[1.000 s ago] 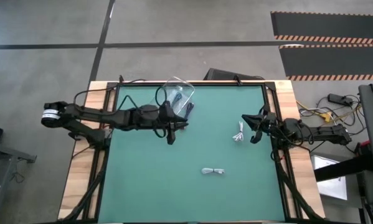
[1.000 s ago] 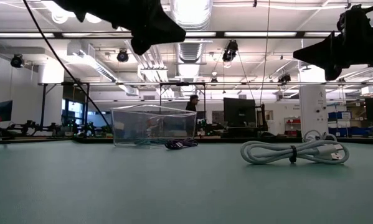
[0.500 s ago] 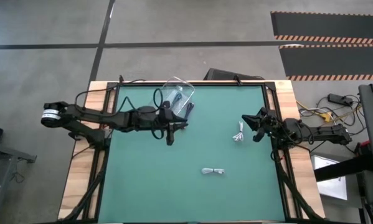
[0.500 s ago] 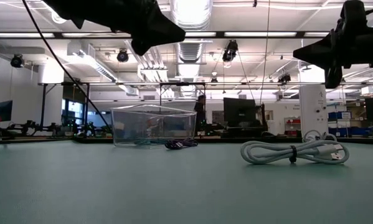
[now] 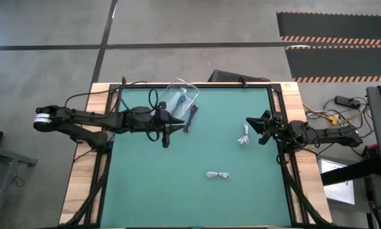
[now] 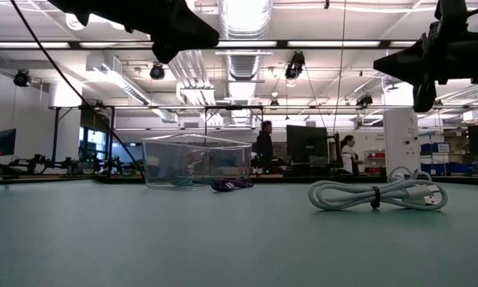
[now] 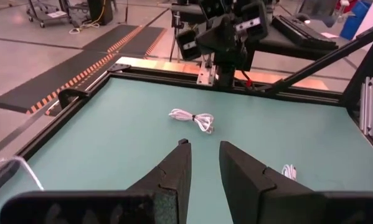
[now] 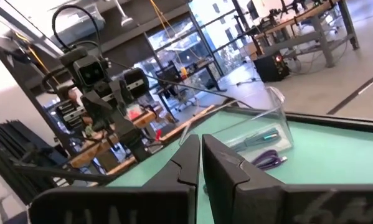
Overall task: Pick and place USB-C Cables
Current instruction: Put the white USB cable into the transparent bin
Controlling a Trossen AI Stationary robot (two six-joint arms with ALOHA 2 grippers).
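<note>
Two white USB-C cable bundles lie on the green mat, one (image 5: 244, 136) close in front of my right gripper (image 5: 250, 122) and one (image 5: 217, 175) nearer the near edge. The dark purple bundle (image 5: 191, 118) lies on the mat against the clear box (image 5: 181, 95). The teal bundle (image 8: 264, 135) rests inside the box. My left gripper (image 5: 177, 122) hovers beside the box with its fingers a little open (image 7: 203, 155). My right gripper is shut (image 8: 200, 152) and also above the mat. In the low view both grippers (image 6: 175, 36) (image 6: 418, 76) hang well above the table.
The clear box stands near the far edge, left of centre (image 6: 195, 161). Black frame rails (image 5: 280, 152) run along the mat's sides. Wide bare mat lies between the two arms and toward the near edge. People stand in the room beyond the table (image 6: 264, 147).
My left gripper has drawn back toward the table's left edge, away from the clear box, uncovering the dark purple bundle beside it. The cables have stayed where they were.
</note>
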